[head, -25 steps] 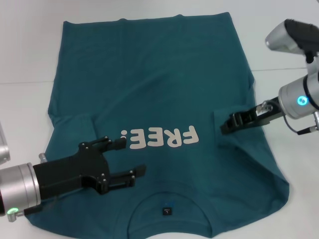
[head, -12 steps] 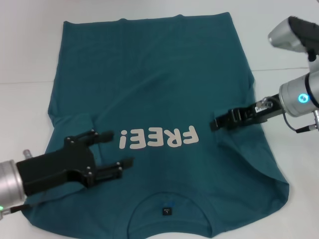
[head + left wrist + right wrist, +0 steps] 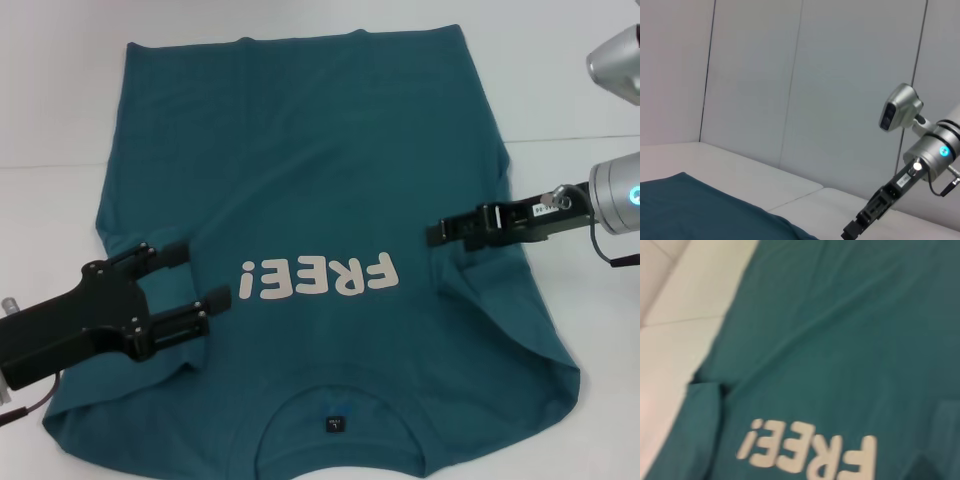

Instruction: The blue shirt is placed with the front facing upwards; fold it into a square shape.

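Shirt (image 3: 320, 180) flat (print up), both grippers over sleeves.

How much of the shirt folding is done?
Both sleeves look tucked in over the blue shirt. Its body lies flat, print up, not yet square. The left gripper is open above the left sleeve; the right gripper is at the right sleeve fold. The body folds remain.

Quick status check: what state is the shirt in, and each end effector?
blue shirt: spread flat on the table, print side up, both sleeves folded in over the body, not yet squared.
left end effector: open, over the shirt's left sleeve area, holding nothing.
right end effector: at the folded right sleeve.
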`<state>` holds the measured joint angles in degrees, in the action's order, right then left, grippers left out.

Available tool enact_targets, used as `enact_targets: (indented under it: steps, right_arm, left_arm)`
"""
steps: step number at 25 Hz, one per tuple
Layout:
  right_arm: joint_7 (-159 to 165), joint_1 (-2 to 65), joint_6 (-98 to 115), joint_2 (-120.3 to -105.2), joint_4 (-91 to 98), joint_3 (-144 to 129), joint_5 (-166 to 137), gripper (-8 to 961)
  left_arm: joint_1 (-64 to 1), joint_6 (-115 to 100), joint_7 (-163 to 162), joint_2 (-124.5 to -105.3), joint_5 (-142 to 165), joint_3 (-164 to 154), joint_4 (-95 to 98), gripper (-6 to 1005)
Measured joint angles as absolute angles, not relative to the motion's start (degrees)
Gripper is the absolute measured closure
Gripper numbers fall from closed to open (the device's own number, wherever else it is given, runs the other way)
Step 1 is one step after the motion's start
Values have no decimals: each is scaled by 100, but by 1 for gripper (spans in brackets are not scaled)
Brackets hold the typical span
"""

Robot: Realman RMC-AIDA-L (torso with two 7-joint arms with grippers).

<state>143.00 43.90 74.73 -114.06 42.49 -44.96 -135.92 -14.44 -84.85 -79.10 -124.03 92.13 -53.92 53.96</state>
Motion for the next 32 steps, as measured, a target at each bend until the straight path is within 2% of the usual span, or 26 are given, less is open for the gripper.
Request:
enact_targets:
  steps: [9, 16, 32]
  right_arm:
    - [14454, 4724, 6919, -11464, 4275, -4637, -14245, 204]
    - [14670, 4941, 6740, -11642, 4191, -5050, -14513, 207]
    - [14846, 4889, 6695, -11696, 4040, -5413, -14538, 222]
  left_arm:
    - [-1466, -8464, -7905, -12403, 9184, -5386, 5394, 163]
    - [-1475, -8442, -7878, -12410, 9182, -5387, 5325, 164]
    - [-1481, -8446, -7874, -12401, 9205, -5400, 5326, 164]
